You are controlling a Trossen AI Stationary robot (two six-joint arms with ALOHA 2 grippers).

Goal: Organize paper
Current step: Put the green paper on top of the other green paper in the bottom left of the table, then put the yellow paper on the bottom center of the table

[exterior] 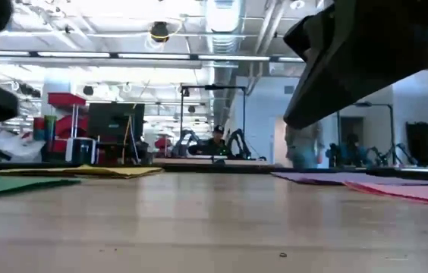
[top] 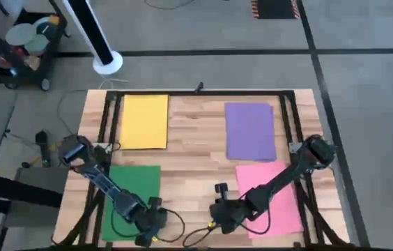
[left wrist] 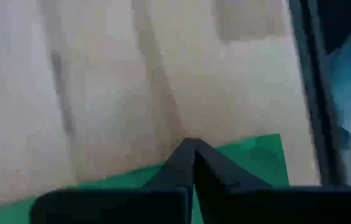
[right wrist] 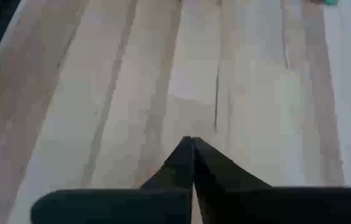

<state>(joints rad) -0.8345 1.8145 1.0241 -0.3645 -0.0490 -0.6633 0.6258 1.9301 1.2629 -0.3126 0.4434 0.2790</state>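
Note:
Four sheets of paper lie flat on the wooden table: yellow [top: 145, 121] at the far left, purple [top: 250, 130] at the far right, green [top: 130, 201] at the near left, pink [top: 270, 196] at the near right. My left gripper [top: 149, 227] is shut over the green sheet's near right corner; in the left wrist view its tips [left wrist: 193, 144] stand at an edge of the green sheet [left wrist: 256, 162]. My right gripper [top: 221, 213] is shut over bare wood [right wrist: 194, 93], just left of the pink sheet. My left gripper points steeply down with its shut fingertips [left wrist: 182, 163] over the green sheet's edge [left wrist: 231, 149], near a corner. I cannot tell whether the tips touch the paper. The sheet lies flat on the table.
A dark frame [top: 203, 93] runs around the work area, with cables [top: 182, 230] near the front edge. Bare wood [top: 196, 146] lies between the four sheets. A white post base [top: 107, 63] and a cart [top: 22, 42] stand beyond the table. People show far off in the low view.

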